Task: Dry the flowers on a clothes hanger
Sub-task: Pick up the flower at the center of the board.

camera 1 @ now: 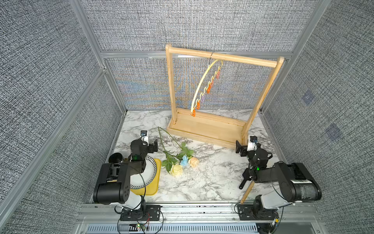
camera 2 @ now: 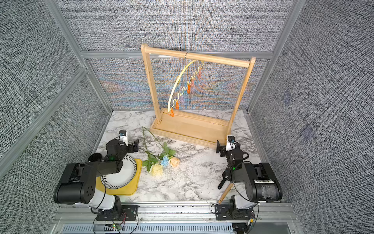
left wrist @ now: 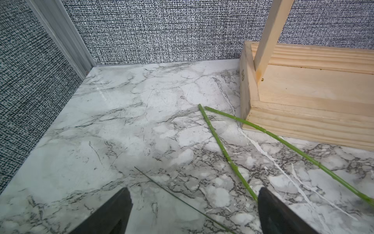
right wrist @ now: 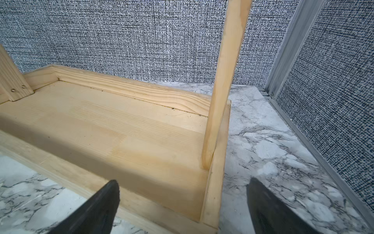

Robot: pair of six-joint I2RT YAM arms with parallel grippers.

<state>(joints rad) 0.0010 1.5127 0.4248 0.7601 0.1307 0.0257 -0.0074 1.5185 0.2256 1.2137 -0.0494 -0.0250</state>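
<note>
Three flowers lie together on the marble table in both top views: a peach rose [camera 1: 193, 161], a pale yellow rose [camera 1: 176, 169] and a small blue bloom [camera 1: 184, 161]. Their green stems [left wrist: 224, 152] point toward the rack. The clothes hanger [camera 1: 203, 87] [camera 2: 180, 85], with its small coloured clips, hangs tilted from the rack's top bar. My left gripper [camera 1: 155, 145] [left wrist: 194, 194] is open and empty just left of the stems. My right gripper [camera 1: 238, 147] [right wrist: 183, 188] is open and empty above the rack base's right front corner.
The wooden rack [camera 1: 222, 57] stands at the back on its tray-like base [camera 1: 204, 129]. Under my left arm a white plate [camera 1: 150, 172] sits on a yellow tray [camera 1: 153, 188]. A wooden stick [camera 1: 247, 191] lies by my right arm. Grey walls enclose the table.
</note>
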